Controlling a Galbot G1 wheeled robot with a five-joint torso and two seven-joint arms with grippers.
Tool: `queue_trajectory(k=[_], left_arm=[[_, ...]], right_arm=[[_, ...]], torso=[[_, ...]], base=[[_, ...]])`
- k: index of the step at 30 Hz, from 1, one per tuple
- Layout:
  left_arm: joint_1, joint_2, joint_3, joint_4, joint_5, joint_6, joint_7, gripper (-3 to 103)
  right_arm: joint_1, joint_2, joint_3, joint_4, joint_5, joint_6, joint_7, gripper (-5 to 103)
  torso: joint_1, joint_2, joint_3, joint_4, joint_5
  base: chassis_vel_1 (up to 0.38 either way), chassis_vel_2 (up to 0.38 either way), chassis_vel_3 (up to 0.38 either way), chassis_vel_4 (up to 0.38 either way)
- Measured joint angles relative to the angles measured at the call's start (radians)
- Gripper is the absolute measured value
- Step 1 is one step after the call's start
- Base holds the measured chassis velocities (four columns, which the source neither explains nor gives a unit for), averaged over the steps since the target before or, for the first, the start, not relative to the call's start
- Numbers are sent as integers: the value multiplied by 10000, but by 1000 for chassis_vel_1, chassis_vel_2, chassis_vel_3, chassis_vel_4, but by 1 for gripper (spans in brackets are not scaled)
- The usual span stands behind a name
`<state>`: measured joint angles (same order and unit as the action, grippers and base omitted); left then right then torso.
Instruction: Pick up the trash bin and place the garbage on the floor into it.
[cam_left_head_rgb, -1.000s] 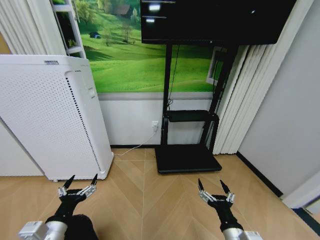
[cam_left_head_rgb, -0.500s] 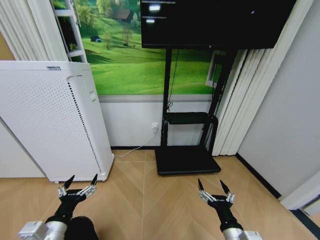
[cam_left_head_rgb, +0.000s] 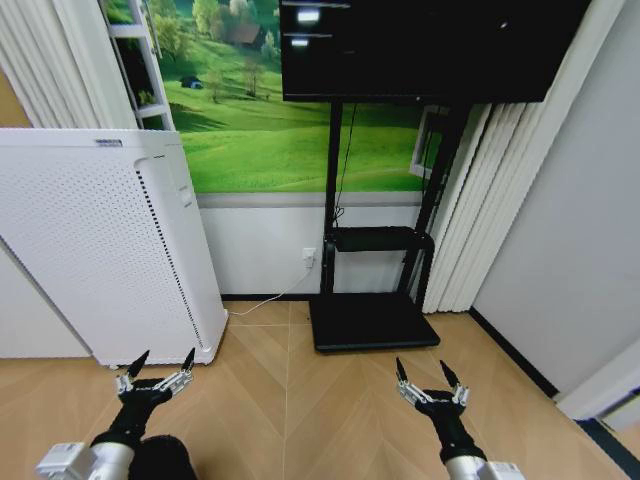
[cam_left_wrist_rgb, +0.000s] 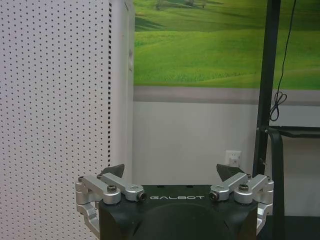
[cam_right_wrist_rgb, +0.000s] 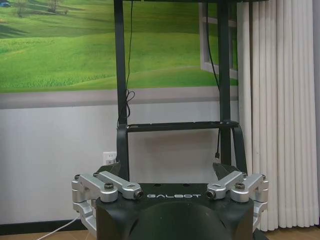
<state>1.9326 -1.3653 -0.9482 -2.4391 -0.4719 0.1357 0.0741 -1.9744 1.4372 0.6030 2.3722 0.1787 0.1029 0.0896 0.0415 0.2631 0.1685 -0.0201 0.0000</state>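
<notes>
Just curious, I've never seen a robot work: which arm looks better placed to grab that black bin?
Likely the left. The trash bin shows its dark top at the picture's lower edge, just below the open left gripper. The right gripper, open too, hangs over the floor on the far side.

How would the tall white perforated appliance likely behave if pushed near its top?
The appliance looks rigid, a hard-panelled box, so it probably would not flex. Being tall and slim in depth, it might tip rather than slide. A white cable runs from its base to the wall socket, so it could tug if moved far.
</notes>
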Motion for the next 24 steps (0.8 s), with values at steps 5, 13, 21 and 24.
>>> queue_trajectory(k=[5,13,21,24], left_arm=[[0,0,0,0,0,-1,0,100],[0,0,-1,0,0,-1,1,100],[0,0,-1,1,0,-2,0,100],[0,0,-1,1,0,-2,1,100]], right_arm=[[0,0,0,0,0,3,0,100],[0,0,0,0,0,7,0,100],[1,0,0,-1,0,7,0,100],[1,0,0,-1,0,7,0,100]], torso=[[62,200,139,0,0],[118,365,244,0,0],[251,765,512,0,0],[311,946,634,0,0]], base=[[0,0,0,0],[0,0,0,0],[0,0,0,0],[0,0,0,0]])
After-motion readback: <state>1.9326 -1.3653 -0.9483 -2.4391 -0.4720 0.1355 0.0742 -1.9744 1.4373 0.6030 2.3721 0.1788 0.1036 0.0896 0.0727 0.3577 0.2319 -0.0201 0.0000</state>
